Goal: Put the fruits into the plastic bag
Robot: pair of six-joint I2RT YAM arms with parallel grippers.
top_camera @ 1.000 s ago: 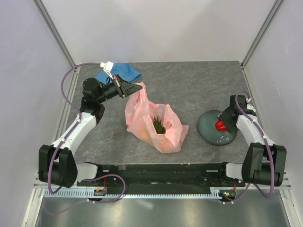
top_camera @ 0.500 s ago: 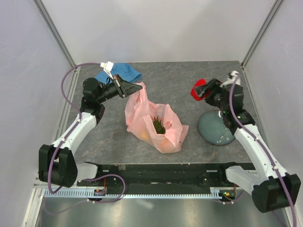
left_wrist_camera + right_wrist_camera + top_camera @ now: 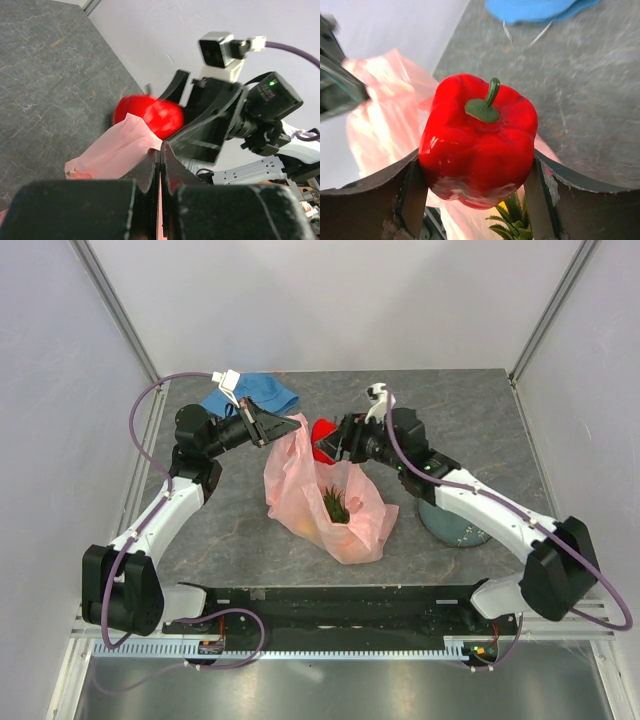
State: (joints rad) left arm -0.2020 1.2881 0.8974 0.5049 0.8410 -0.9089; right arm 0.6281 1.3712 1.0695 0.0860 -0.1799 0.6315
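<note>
The pink plastic bag [image 3: 330, 502] lies mid-table with its mouth held up. My left gripper [image 3: 290, 425] is shut on the bag's top edge [image 3: 120, 147] and lifts it. My right gripper [image 3: 328, 440] is shut on a shiny red pepper-shaped fruit [image 3: 479, 140] and holds it just above the bag's open mouth [image 3: 385, 115]. The red fruit also shows in the left wrist view [image 3: 147, 114]. A pineapple's green crown [image 3: 335, 505] sticks up inside the bag and shows below the red fruit [image 3: 515, 220]. Other fruits in the bag are mostly hidden.
A blue cloth hat [image 3: 255, 395] lies at the back behind the left gripper and shows in the right wrist view [image 3: 535, 10]. A dark round plate [image 3: 455, 520] sits at the right, partly under the right arm.
My right arm lifted the red fruit off the plate and swung it left across the table to above the bag's mouth. The left gripper stayed, holding the bag edge.
</note>
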